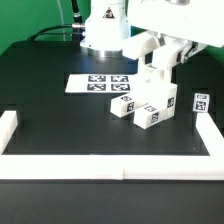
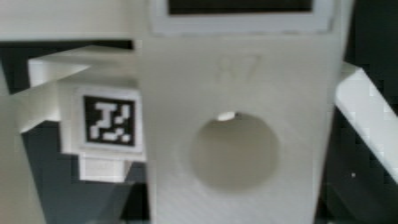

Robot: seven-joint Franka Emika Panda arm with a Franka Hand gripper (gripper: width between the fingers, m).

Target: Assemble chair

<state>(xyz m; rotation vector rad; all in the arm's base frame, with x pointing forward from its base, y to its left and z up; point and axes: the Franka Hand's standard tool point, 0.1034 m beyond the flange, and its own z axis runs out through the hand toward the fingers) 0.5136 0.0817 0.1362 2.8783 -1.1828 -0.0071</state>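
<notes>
My gripper [image 1: 160,60] is shut on a tall white chair piece [image 1: 155,78] and holds it just above the other pieces. In the wrist view this held piece [image 2: 231,110] fills the middle and has an oval hole in its face; my fingers are hidden by it. Below it a cluster of white tagged chair pieces lies on the black table: one block [image 1: 122,105], one block [image 1: 150,114] and a taller block [image 1: 167,100]. A tagged piece [image 2: 107,122] shows beside the held one in the wrist view. Another small tagged piece [image 1: 201,101] stands at the exterior view's right.
The marker board [image 1: 98,82] lies flat behind the cluster. Low white border rails run along the front [image 1: 110,165], the left [image 1: 8,128] and the right [image 1: 208,130]. The robot base [image 1: 104,35] stands at the back.
</notes>
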